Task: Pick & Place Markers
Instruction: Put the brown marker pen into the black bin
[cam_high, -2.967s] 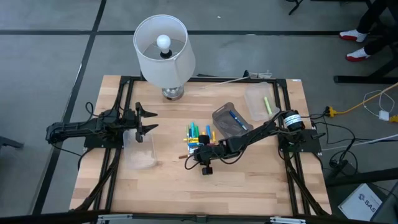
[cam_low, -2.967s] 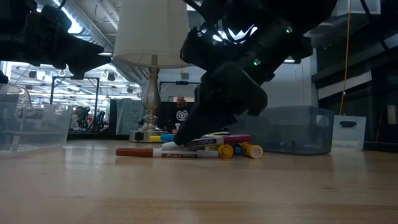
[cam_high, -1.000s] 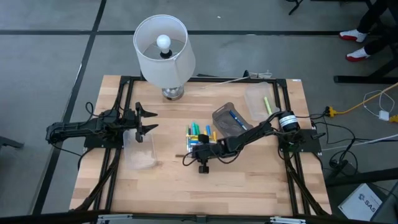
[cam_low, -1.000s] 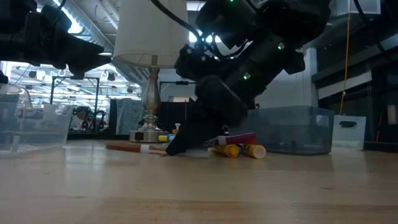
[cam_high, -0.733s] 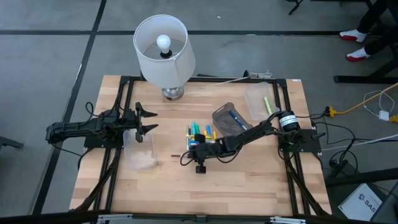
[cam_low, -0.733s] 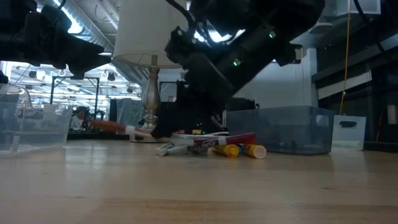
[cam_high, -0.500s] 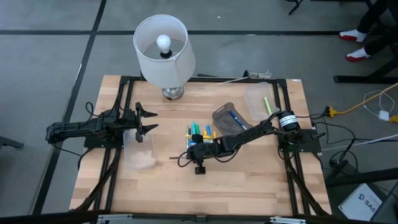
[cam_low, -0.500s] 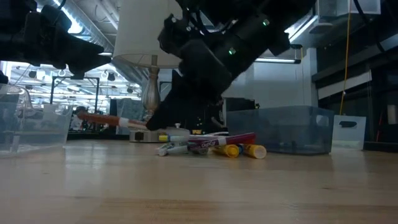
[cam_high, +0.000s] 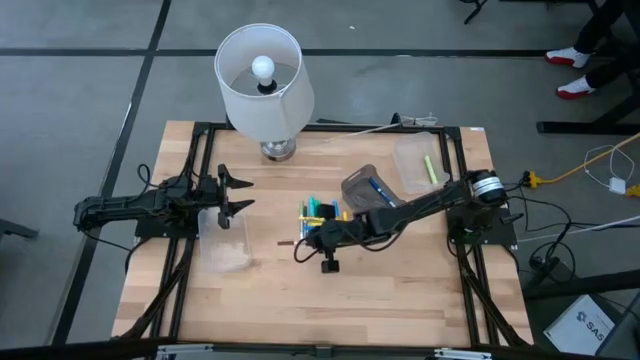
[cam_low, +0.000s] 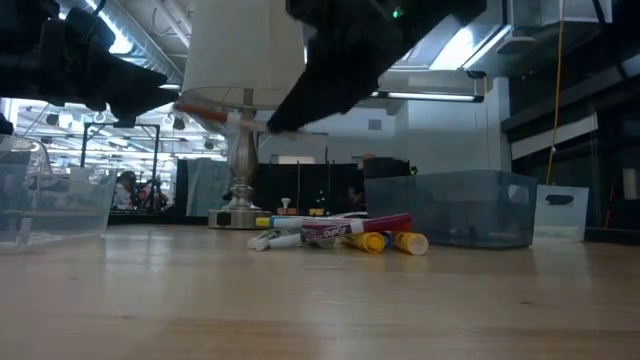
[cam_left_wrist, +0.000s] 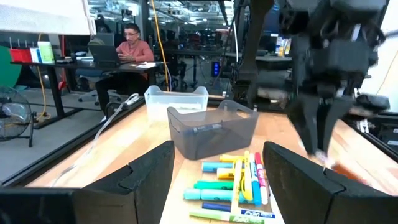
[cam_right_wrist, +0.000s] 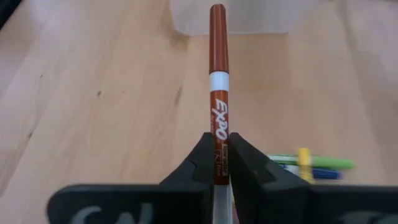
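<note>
My right gripper (cam_high: 312, 239) is shut on a brown marker (cam_right_wrist: 217, 93) and holds it in the air beside the marker pile, toward the table's left. The other markers (cam_high: 322, 214), yellow, green, blue and red, lie flat in a loose pile on the wood; the low view shows that marker pile (cam_low: 335, 232) under the raised arm. My left gripper (cam_high: 236, 193) waits open above the far end of a clear bin (cam_high: 226, 242) on the left. In the left wrist view the left gripper (cam_left_wrist: 217, 183) faces the marker pile (cam_left_wrist: 233, 180). My right gripper pinches the brown marker's printed barrel (cam_right_wrist: 218, 146) between its two fingers. The marker runs on past the fingertips, its brown cap end (cam_right_wrist: 217, 37) pointing toward the table's left. It is lifted clear of the table, nearly level, cap end (cam_low: 195, 106) slightly higher.
A dark grey bin (cam_high: 368, 190) with a blue marker stands right of the pile, and a clear bin (cam_high: 418, 165) holding a green marker stands near the far right corner. A lamp (cam_high: 262, 80) stands at the far edge. Bare wood lies along the near edge.
My right gripper, now shut on the brown marker, has risen from the table beside the pile. The marker, which lay on the wood a second ago, is now lifted clear and hangs well above the pile, still nearly level.
</note>
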